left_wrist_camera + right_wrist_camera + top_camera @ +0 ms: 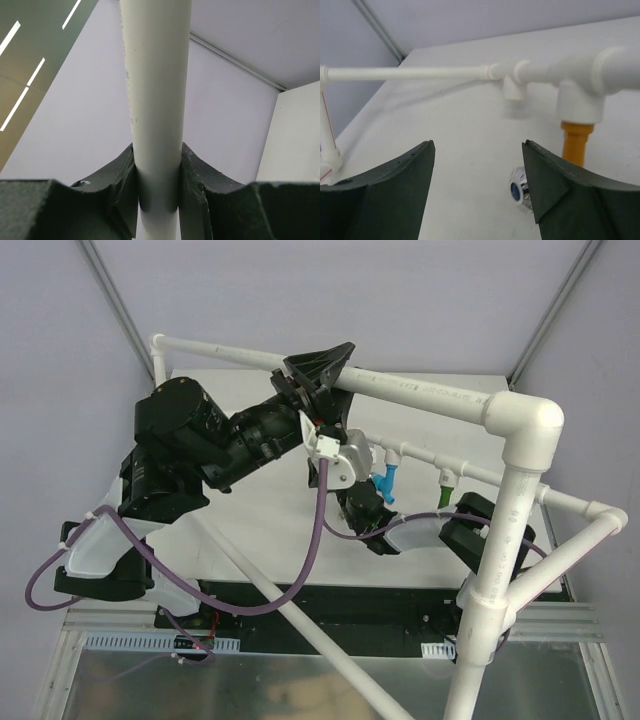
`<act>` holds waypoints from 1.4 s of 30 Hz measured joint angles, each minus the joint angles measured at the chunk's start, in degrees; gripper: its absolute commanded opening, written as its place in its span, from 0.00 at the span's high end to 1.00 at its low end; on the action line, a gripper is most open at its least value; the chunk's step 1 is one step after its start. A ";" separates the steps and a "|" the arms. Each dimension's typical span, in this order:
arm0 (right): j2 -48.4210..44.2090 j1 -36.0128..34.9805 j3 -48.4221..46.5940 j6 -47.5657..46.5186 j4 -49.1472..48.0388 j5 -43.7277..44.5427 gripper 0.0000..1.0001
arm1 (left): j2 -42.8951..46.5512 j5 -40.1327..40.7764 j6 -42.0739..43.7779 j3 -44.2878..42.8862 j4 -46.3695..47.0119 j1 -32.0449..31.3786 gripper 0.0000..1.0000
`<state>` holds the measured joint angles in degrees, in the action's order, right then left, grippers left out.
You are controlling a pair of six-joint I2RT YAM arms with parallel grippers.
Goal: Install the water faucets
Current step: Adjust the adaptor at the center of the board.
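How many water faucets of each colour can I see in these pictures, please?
Blue faucet: 1
Green faucet: 1
Orange faucet: 1
Total: 3

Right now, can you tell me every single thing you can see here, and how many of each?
pipe frame: one, white, built up over the table.
orange faucet: one, orange, plugged in under a pipe joint.
blue faucet: one, blue, hanging under the lower pipe.
green faucet: one, green, under the same pipe, to the right of the blue one.
silver end: one, silver with a blue middle, low down by a right finger, partly hidden.
table: one, white, below everything.
cables: several, purple, looping off the arms.
left fingers: two, black, shut on the top pipe.
right fingers: two, black, open with nothing between them.
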<state>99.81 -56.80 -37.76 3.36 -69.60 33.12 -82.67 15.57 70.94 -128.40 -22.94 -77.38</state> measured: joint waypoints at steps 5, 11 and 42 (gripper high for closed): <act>-5.53 0.81 -4.44 0.26 9.01 6.36 0.24 | 2.56 0.02 0.33 1.77 -0.28 -0.04 1.00; -11.87 2.56 -7.17 5.25 26.12 11.91 0.24 | 5.62 1.60 0.52 4.46 0.26 -0.02 1.00; 13.31 5.64 -57.81 69.51 105.96 34.10 0.28 | 6.97 2.73 0.74 7.41 -0.33 0.24 1.00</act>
<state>113.12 -51.16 -95.57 72.86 36.36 67.22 -75.70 18.31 71.68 -120.99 -23.27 -77.14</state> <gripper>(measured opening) 0.717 0.318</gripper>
